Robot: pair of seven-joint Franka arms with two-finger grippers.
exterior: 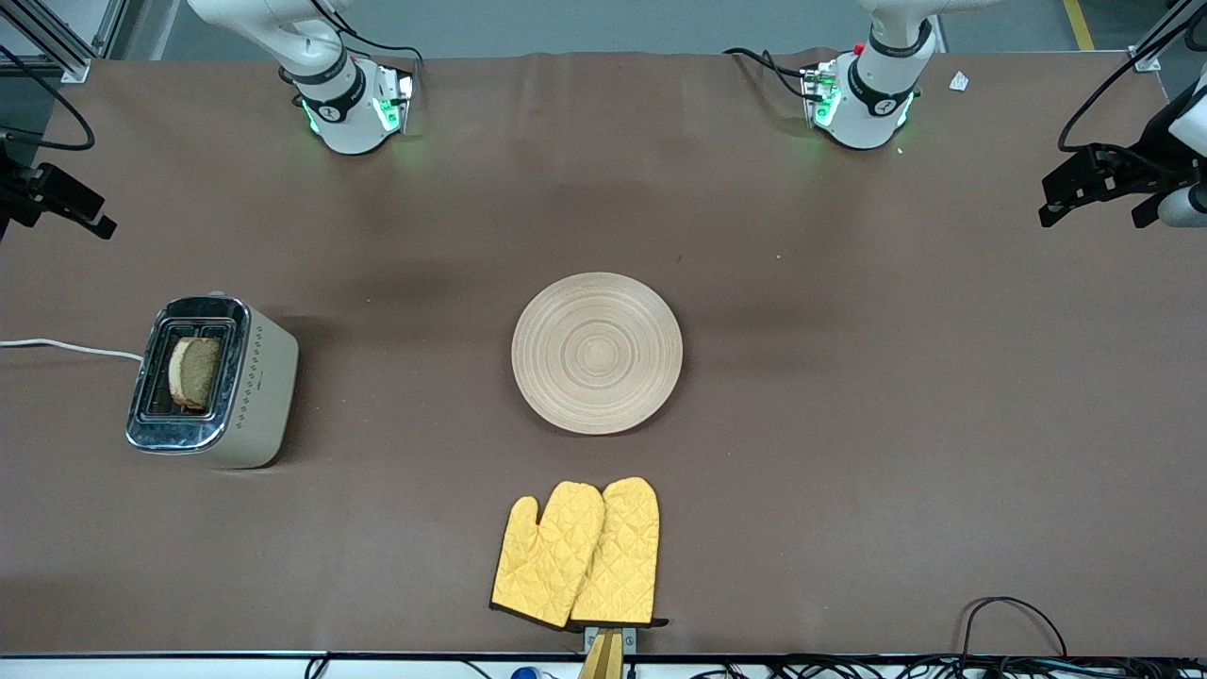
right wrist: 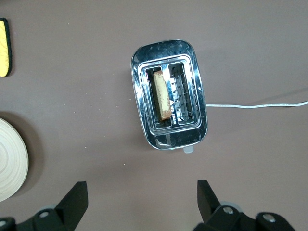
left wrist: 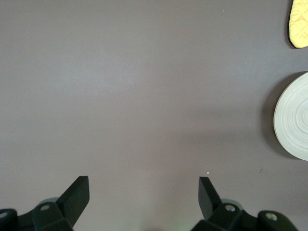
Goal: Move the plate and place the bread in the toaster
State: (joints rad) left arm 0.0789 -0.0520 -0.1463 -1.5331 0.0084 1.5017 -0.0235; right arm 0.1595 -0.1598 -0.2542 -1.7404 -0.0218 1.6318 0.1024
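I saw the bread (right wrist: 161, 96) standing in the toaster (right wrist: 169, 139) mid-frame, directly ahead of my right gripper (right wrist: 142, 195), both grippers spread wide and empty.

Plate (exterior: 597, 353) sits alone mid-table, open cloth on all sides. Yellow oven mitts (exterior: 577, 554) lie nearer the front camera, apart from the plate; a lane runs between them. Toaster (exterior: 213, 381) stands toward the right arm's end; bread (exterior: 194, 372) fills one slot, the other slot free.
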